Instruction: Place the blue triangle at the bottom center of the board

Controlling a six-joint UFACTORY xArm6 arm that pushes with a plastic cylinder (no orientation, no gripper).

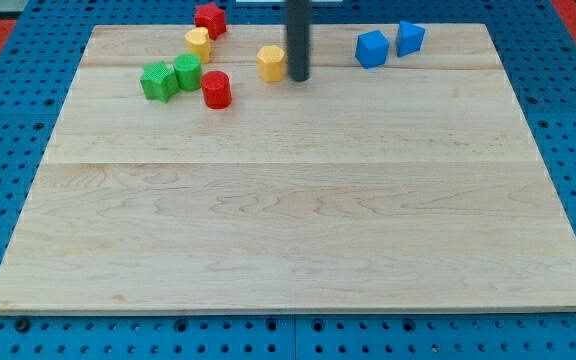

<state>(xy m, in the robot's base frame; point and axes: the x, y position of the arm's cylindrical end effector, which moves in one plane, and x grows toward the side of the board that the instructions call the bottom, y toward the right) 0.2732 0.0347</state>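
Observation:
Two blue blocks sit near the view's top right of the wooden board [298, 220]. The blue block [410, 38] farther right looks like the triangle; the blue block [371, 48] to its left looks cube-like. My tip [298, 77] rests on the board left of both, about 70 px from the nearer blue block. It stands just right of a yellow hexagonal block [271, 62], close to touching it.
At the view's top left lie a red star block [209, 18], a yellow block [198, 44], a green star block [157, 81], a green block [188, 71] and a red cylinder [216, 90]. A blue pegboard surrounds the board.

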